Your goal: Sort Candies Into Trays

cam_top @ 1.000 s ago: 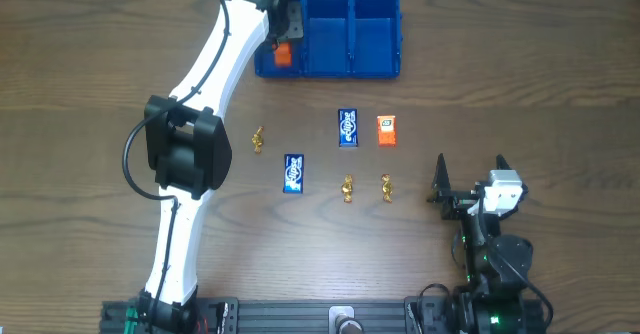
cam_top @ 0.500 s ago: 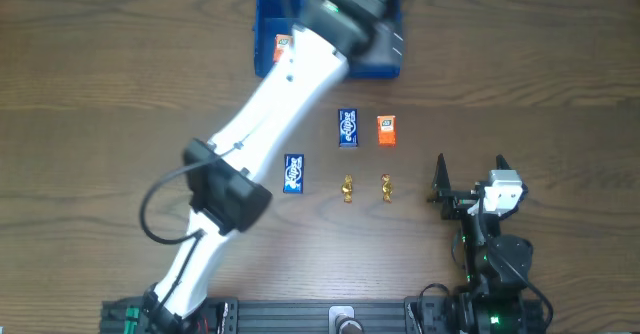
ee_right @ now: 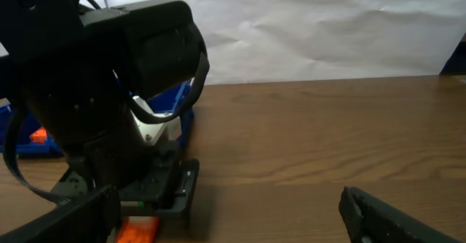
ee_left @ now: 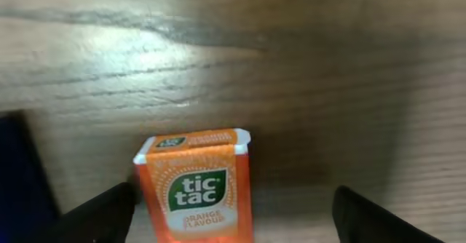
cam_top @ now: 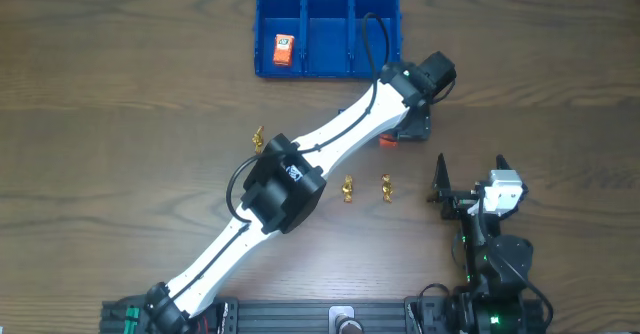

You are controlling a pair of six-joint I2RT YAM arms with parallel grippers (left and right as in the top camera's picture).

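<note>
Left tool, jaws released astride the orange mint box at 5 o'clock of the blue tray, should centre on it before clenching.

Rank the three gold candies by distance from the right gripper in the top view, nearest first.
1. right gold candy: closest to the right gripper, just to its left.
2. middle gold candy: next one over, in the same row.
3. left gold candy: far left, farther up the table.
</note>
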